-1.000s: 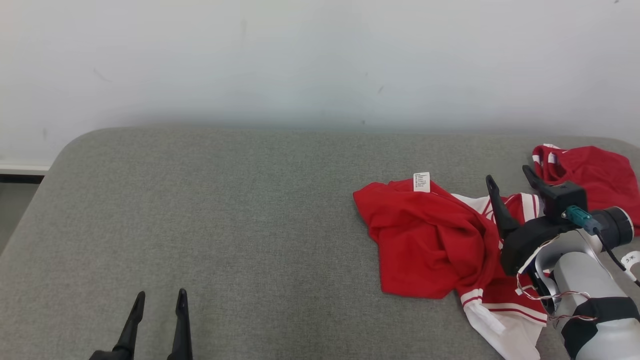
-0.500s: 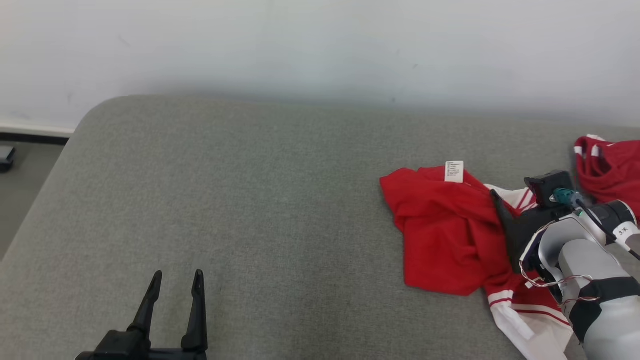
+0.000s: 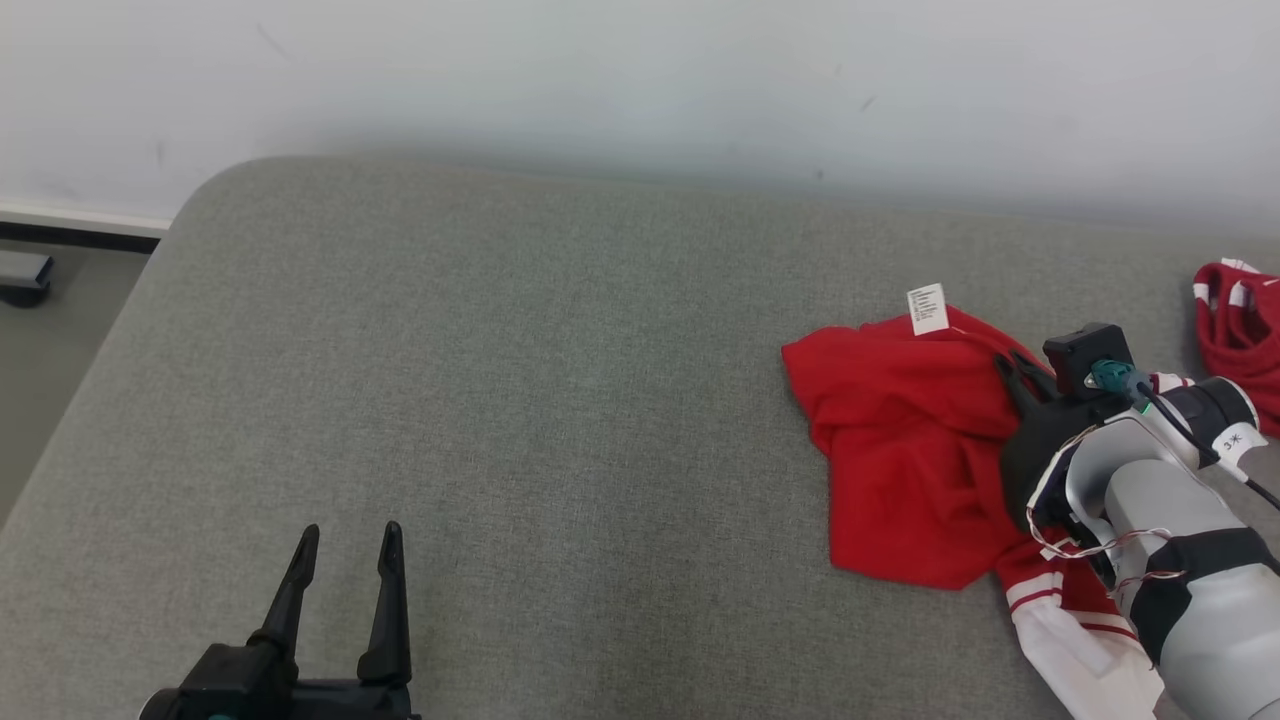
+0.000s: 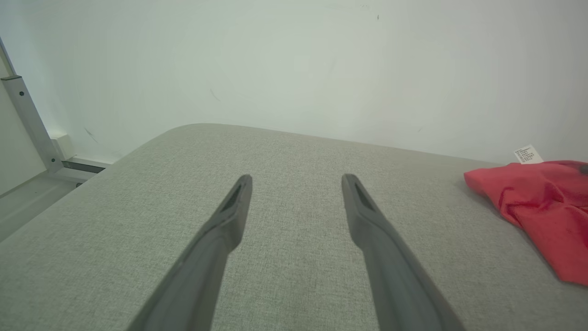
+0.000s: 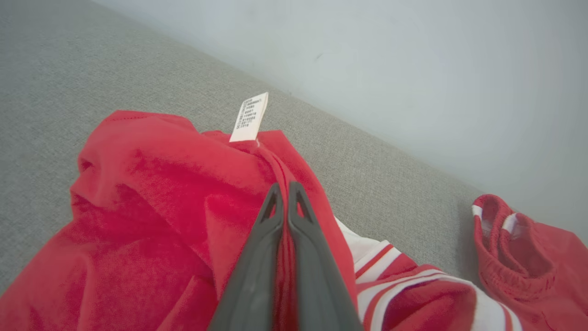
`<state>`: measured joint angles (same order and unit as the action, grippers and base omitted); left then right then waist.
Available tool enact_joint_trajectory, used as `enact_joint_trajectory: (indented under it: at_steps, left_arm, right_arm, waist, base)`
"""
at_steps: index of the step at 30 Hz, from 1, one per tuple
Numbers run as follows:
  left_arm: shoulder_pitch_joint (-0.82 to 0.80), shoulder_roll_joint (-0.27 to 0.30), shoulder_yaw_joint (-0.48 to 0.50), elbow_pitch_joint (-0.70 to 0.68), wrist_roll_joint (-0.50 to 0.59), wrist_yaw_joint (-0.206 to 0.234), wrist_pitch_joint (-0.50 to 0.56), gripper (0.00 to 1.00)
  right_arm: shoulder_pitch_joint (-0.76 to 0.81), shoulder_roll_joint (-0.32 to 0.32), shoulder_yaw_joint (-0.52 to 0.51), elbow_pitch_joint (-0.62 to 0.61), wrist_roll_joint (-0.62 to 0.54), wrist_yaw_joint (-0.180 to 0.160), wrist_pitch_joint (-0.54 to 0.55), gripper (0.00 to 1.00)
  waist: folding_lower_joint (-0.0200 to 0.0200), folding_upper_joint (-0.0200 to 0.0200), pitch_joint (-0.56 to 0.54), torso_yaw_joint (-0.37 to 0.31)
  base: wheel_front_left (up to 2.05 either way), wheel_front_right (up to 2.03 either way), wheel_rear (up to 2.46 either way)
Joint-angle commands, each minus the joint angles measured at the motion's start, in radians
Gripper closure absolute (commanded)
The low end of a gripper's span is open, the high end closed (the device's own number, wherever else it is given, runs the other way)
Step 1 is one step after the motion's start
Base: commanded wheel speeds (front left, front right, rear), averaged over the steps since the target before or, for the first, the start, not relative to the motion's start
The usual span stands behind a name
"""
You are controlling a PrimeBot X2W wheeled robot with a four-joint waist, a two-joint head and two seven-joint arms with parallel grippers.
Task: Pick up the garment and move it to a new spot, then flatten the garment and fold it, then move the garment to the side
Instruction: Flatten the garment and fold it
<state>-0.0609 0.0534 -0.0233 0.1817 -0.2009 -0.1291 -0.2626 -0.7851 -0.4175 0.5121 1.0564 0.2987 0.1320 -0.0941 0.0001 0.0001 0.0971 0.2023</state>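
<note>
**Garment pinched by right tool**

The red garment, trimmed in white, was seen crumpled toward the right end of the grey cushioned surface, with its white label turned toward the wall. The right tool's fingers were pressed together on a ridge of the red fabric. The left tool was held open over bare cushion, well apart from the garment

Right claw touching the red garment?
Touching. Right wrist view shows the right claw closed on a raised fold of the red garment, cloth pinched inside.
</note>
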Motion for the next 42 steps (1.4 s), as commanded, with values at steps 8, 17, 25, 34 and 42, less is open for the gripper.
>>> enact_joint_trajectory:
  at_steps: [8, 17, 25, 34, 42]
  left_arm:
    - [0.031, -0.003, 0.024, 0.000, 0.007, -0.002, -0.003, 0.00]
    - [0.064, -0.003, 0.026, -0.015, 0.013, -0.002, -0.003, 0.00]
    - [0.065, -0.003, 0.014, 0.002, 0.006, -0.002, -0.003, 0.00]
    - [0.090, 0.004, 0.036, -0.004, 0.013, -0.001, -0.003, 0.00]
    - [0.105, 0.003, 0.052, -0.027, 0.021, 0.001, -0.003, 0.00]
  right_arm:
    - [0.036, 0.056, 0.073, -0.117, 0.040, -0.003, -0.156, 1.00]
    - [0.233, 0.103, 0.154, -0.441, 0.048, -0.003, -0.171, 1.00]
    - [0.398, 0.134, 0.293, -0.537, 0.051, -0.003, -0.172, 0.00]
    - [0.509, 0.105, 0.063, -0.745, 0.005, -0.003, -0.172, 0.00]
    - [0.684, 0.128, -0.250, -0.813, -0.068, -0.003, -0.172, 0.00]
  waist:
    - [-0.0001, -0.0001, -0.055, -0.013]
    - [-0.0001, -0.0001, -0.073, -0.018]
    - [-0.0001, -0.0001, -0.080, -0.029]
    - [-0.0001, -0.0001, -0.114, -0.079]
    - [-0.0001, -0.0001, -0.116, -0.116]
  base:
    - [0.00, 0.00, 0.00]
    - [0.00, 0.00, 0.00]
    - [0.00, 0.00, 0.00]
    - [0.00, 0.00, 0.00]
    - [0.00, 0.00, 0.00]
